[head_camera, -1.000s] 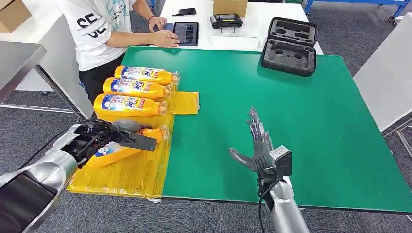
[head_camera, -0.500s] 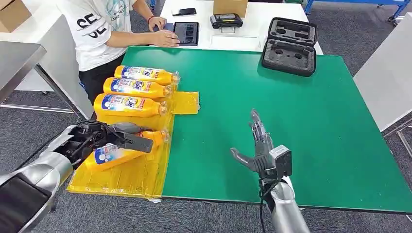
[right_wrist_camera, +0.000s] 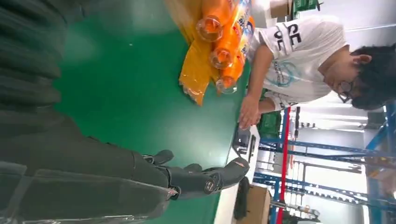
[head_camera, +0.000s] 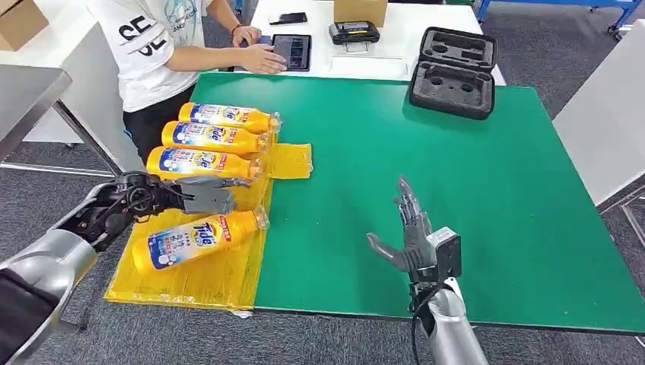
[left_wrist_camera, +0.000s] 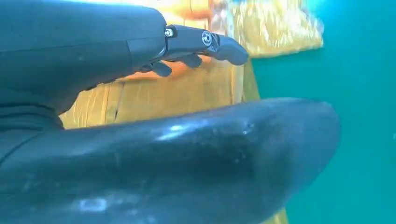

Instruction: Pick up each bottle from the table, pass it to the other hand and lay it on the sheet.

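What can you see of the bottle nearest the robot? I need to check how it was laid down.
The nearest bottle is orange plastic with a blue-and-white Tide label and a clear cap. It lies on its side, slanted, on the yellow sheet, cap toward the green table, apart from the three bottles beyond. The left hand hovers above, fingers spread, not touching it.

Left hand [left_wrist_camera: 177,140] fingers [left_wrist_camera: 205,44] spread above the yellow sheet [left_wrist_camera: 182,93], holding nothing.

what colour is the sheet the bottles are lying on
Yellow, a crinkled plastic sheet at the green table's edge; clearest in the head view.
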